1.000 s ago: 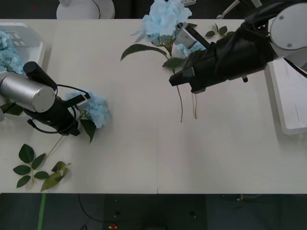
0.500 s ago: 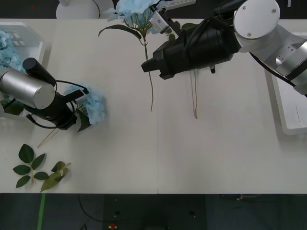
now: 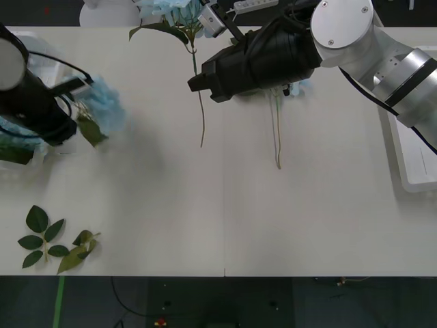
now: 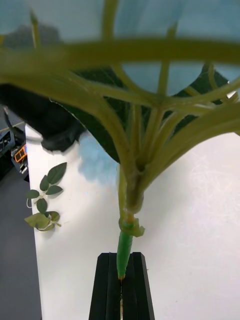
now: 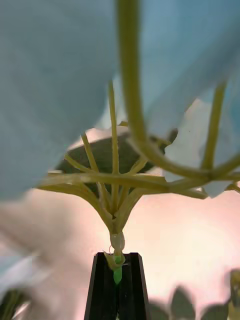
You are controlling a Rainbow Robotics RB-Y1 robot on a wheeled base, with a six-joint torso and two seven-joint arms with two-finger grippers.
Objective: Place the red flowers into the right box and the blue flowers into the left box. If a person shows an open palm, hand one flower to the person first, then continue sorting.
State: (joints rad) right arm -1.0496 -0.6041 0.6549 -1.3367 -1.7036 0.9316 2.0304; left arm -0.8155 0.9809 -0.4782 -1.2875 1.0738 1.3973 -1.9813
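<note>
Since a second ago the left hand (image 3: 80,109) has swung from the table's left part toward 9 o'clock, carrying its blue hydrangea (image 3: 104,109) up beside the left box (image 3: 42,63). The right hand (image 3: 213,20) has travelled from 1 o'clock toward 12, lifting its own blue hydrangea (image 3: 167,8) to the far table edge, stalk (image 3: 199,102) dangling free.

Left hand: fingers (image 5: 102,285) pressed together on the stalk base just under the flower head. Right hand: fingers (image 4: 107,285) likewise clamped on the stalk below the branching.

Doing the step well, as I judge it: bring the left bloom fully over the box rim before letting go, low enough that the head drops among the blue flowers (image 3: 12,130) already there, not onto the table (image 3: 225,205). The right arm's flower is also blue, so it belongs in the left box; it should wait clear until the left arm withdraws.

Pose: left arm reaching toward 9 o'clock, wrist over the box edge. Right arm stretched across from 3 toward 12 o'clock, well above the table. Right box (image 3: 410,157) at 3 o'clock. Loose leaf sprig (image 3: 51,242) at 8 o'clock.
</note>
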